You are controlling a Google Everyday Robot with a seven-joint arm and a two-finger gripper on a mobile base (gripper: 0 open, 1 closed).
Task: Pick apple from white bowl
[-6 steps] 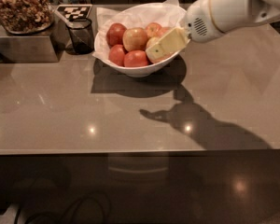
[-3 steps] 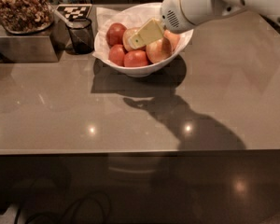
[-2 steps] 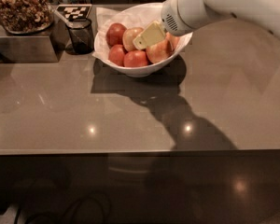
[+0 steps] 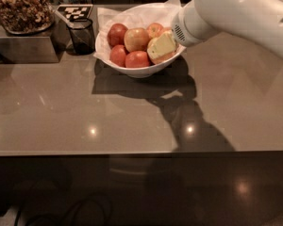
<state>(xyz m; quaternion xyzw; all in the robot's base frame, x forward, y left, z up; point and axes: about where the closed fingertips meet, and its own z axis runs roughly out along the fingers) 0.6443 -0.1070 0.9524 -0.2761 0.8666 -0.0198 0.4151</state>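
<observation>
The white bowl (image 4: 142, 69) stands at the back middle of the counter, lined with white paper and holding several apples. The apple (image 4: 136, 38), orange-red with pale yellow patches, lies in the middle of the bowl, with smaller deep-red apples (image 4: 116, 33) around it. My gripper (image 4: 162, 46) reaches in from the right on a white arm. Its yellowish fingers (image 4: 161, 45) rest inside the bowl's right side, just right of the apple and over another apple beneath them.
A small dark cup (image 4: 81, 35) stands just left of the bowl. A metal box (image 4: 23, 47) with a container of nuts (image 4: 20, 7) stands at the back left. A checkered marker card (image 4: 74, 11) lies behind the cup. The glossy counter's front edge (image 4: 132, 153) runs across the lower middle.
The arm has swung nearer to the camera and now fills the upper right. The gripper has shifted from the bowl's middle to its right side and sits lower among the apples.
</observation>
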